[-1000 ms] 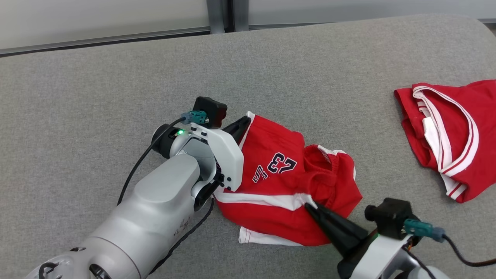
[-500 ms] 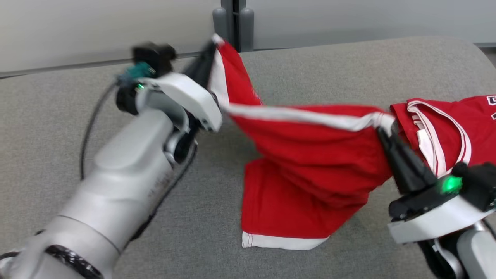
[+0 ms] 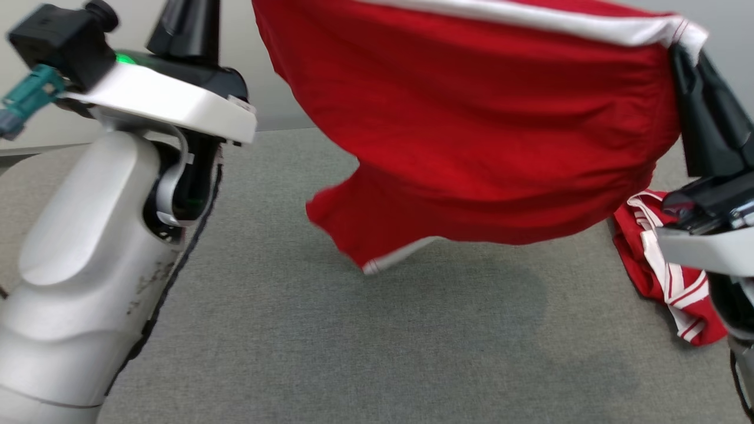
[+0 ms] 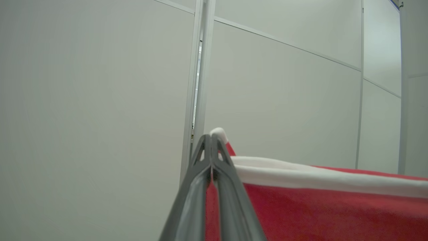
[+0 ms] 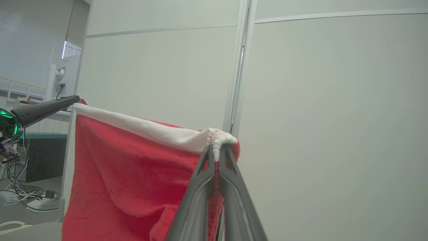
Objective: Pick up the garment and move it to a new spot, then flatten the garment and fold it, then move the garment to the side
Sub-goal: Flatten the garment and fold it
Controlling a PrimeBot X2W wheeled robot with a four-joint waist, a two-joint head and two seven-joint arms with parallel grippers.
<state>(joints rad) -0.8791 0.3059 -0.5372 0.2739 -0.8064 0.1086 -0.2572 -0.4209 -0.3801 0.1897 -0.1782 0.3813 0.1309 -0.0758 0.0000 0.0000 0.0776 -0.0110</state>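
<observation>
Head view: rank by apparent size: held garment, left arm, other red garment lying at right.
1. held garment
2. left arm, nearly as large; nearness to camera inflates it, so unsure
3. other red garment, partly hidden

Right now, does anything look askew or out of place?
Nothing damaged. The held garment hangs lopsided from the left gripper and right gripper, one corner drooping lower. A second red garment lies crumpled on the grey surface at the right.

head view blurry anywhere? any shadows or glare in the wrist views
Head view: the garment is blurred at its lower hem, and a soft shadow lies on the grey surface under it. Left wrist view: left gripper sharp, light even. Right wrist view: right gripper sharp, no glare.
</observation>
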